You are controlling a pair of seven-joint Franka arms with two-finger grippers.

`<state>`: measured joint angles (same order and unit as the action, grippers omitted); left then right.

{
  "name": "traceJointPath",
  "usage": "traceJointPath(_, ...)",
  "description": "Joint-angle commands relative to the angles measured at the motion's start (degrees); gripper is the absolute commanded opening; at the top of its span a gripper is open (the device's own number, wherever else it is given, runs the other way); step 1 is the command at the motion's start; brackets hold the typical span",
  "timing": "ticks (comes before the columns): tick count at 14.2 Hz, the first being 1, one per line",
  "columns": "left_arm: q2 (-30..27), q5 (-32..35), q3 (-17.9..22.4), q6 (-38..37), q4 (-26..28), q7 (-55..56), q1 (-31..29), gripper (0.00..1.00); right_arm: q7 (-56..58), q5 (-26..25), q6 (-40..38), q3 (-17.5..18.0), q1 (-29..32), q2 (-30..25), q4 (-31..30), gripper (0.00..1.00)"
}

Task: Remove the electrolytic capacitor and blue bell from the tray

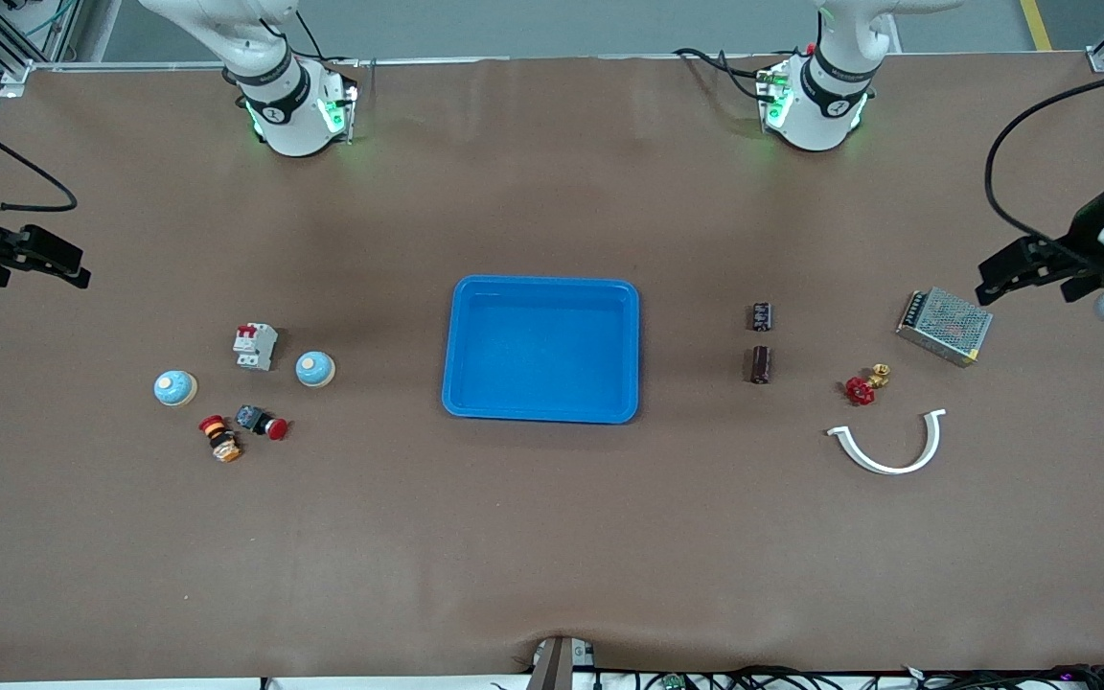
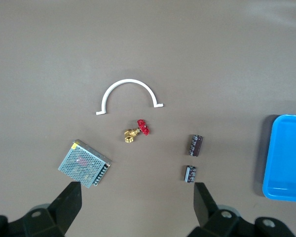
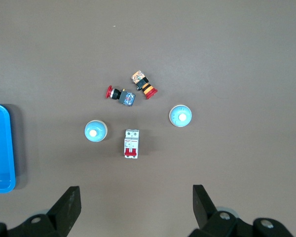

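Note:
Two dark capacitors lie between the blue tray (image 1: pixel 542 282) and the left arm's end of the table: one (image 1: pixel 762 316) farther from the front camera, one (image 1: pixel 761 364) nearer. They also show in the left wrist view (image 2: pixel 190 174) (image 2: pixel 196 145). Two light-blue bells (image 1: pixel 315 369) (image 1: pixel 174 387) sit toward the right arm's end and show in the right wrist view (image 3: pixel 95 131) (image 3: pixel 180 116). My left gripper (image 1: pixel 993 278) (image 2: pixel 137 202) is open and empty, up over the table's left end beside the power supply. My right gripper (image 1: pixel 80 266) (image 3: pixel 136 205) is open and empty over the right end.
A metal-mesh power supply (image 1: pixel 944 326), a red-handled brass valve (image 1: pixel 864 385) and a white curved clip (image 1: pixel 890 443) lie near the capacitors. A white circuit breaker (image 1: pixel 255 346) and two red push buttons (image 1: pixel 262 422) (image 1: pixel 220 439) lie by the bells. The tray is empty.

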<state>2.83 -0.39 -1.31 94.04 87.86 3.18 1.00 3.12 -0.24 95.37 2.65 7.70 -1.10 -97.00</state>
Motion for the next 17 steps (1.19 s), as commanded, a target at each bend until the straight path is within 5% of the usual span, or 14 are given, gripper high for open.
traceJointPath(1,-1.3,-1.1,0.9,-2.3,-1.5,-4.5,0.6,1.00,0.0,0.1,-0.8,0.4,0.3,0.2,1.1,1.00)
traceJointPath(4,-0.8,-0.5,1.1,-7.5,-6.1,-4.8,0.8,1.00,0.0,0.1,-0.8,0.5,0.3,0.3,1.1,1.00)
traceJointPath(17,-0.2,0.8,-1.9,-9.3,-7.2,-8.5,0.7,1.00,0.0,0.1,-0.7,0.5,0.3,0.5,1.0,1.00)
